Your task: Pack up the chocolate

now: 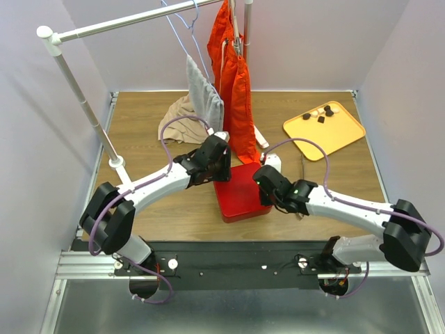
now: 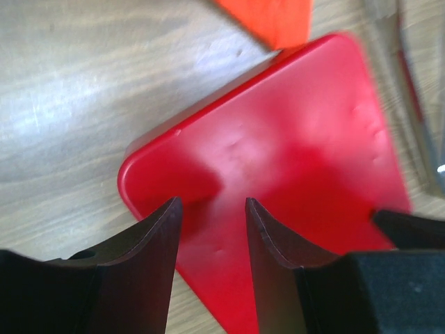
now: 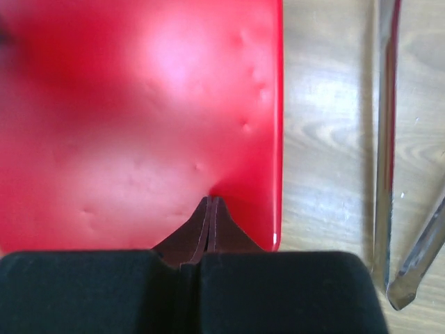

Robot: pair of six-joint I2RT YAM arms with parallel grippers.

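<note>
The chocolate (image 1: 321, 115), several small dark and cream lumps, lies on the yellow-orange tray (image 1: 341, 136) at the back right, far from both grippers. The red square box (image 1: 240, 195) sits mid-table with its smooth lid down, also showing in the left wrist view (image 2: 299, 139) and the right wrist view (image 3: 139, 104). My left gripper (image 1: 221, 170) (image 2: 212, 209) is open and empty over the box's far left corner. My right gripper (image 1: 268, 188) (image 3: 210, 202) is shut, its tips on the lid near the right edge.
Metal tongs (image 3: 386, 139) lie on the wood just right of the box. An orange garment (image 1: 233, 83) and a grey one (image 1: 205, 97) hang from a rack behind the box. A beige cloth (image 1: 177, 118) lies at the back left.
</note>
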